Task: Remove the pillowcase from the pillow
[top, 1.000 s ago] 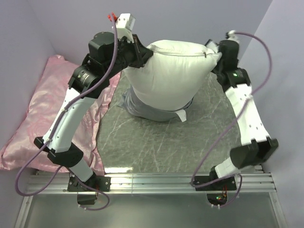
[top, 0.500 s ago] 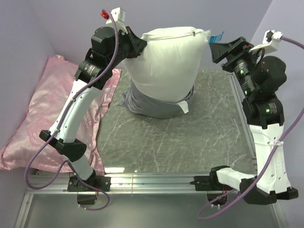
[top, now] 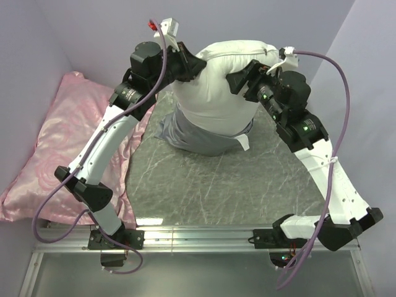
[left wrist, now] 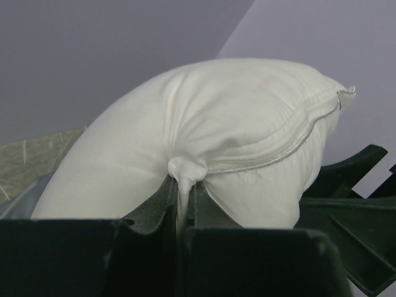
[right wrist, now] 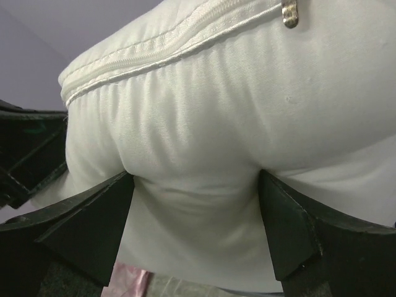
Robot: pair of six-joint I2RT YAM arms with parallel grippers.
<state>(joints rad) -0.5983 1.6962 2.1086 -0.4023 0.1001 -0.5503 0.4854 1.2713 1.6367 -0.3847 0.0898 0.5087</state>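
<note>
Up top, the pillow (top: 213, 102) is pinched tight by the left gripper (top: 198, 65). The right gripper (top: 245, 74) is pressed against it, jaws spread wide

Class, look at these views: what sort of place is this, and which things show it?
Probably a robot test booth: plain lilac walls close in a grey marble-patterned table top, and a bare aluminium rail carries two white-and-black robot arms.

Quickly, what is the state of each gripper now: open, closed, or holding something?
Left gripper: shut on the pillow, pinching a fold of its fabric.
Right gripper: open wide, both fingertips against the same side of the pillow.
</note>
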